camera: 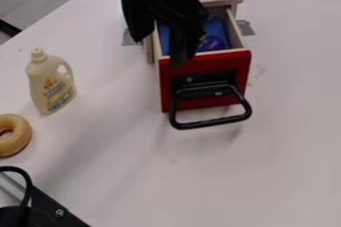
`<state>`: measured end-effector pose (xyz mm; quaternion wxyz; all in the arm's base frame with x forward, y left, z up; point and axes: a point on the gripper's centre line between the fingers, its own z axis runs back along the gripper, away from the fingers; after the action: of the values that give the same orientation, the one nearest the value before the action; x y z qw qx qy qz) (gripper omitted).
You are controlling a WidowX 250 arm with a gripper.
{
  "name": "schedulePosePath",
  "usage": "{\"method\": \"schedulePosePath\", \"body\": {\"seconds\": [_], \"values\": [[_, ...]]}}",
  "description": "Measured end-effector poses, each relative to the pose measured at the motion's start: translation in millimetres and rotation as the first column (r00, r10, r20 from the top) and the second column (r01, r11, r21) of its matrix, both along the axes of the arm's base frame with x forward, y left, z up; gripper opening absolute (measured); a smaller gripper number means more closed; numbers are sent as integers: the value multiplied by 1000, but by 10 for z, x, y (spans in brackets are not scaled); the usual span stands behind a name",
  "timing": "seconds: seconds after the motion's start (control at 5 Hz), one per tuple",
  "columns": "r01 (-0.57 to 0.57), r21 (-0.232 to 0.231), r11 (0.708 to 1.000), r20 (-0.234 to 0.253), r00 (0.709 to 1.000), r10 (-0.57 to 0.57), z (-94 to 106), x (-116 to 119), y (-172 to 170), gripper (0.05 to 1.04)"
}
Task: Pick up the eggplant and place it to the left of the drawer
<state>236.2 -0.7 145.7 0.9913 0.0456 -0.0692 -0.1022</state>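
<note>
The eggplant (212, 44) appears as a purple, rounded thing inside the open drawer (205, 79), lying by a blue lining (219, 28), near the front panel; part of it may be hidden behind the arm. The tool (157, 53) hangs over the drawer's left side, spread wide with nothing between its fingers. So the step in hand looks to be the pick, with the placing all to do.

Next, the tool likely needs to shift a little to the view's right, line up over the eggplant, go down between the drawer walls and close. The walls and the red front could catch a finger, and the eggplant's smooth skin may slip. It then has to be lifted clear of the rim before going left.

On the drawer's front is a black handle (212, 121). On the white surface (133, 156), a bottle (52, 84) stands well to the left, with a ring (13, 135) beyond it at the view's edge. The eggplant should go down between drawer and bottle, knocking neither.
</note>
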Motion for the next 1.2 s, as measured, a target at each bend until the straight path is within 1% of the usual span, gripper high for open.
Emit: {"method": "schedulePosePath", "body": {"seconds": [0.2,0.4,0.6,0.8,1.0,1.2], "values": [[-2,0,1000,-17,1000,2,-42,-10,2,996],[10,2,1000,-35,999,-10,-76,65,5,996],[30,4,1000,-33,999,-30,-73,130,30,996],[44,1,999,-37,998,-44,-113,228,43,996],[60,7,998,-33,998,-59,-190,412,49,996],[71,27,997,-17,997,-70,-238,600,67,996]]}}
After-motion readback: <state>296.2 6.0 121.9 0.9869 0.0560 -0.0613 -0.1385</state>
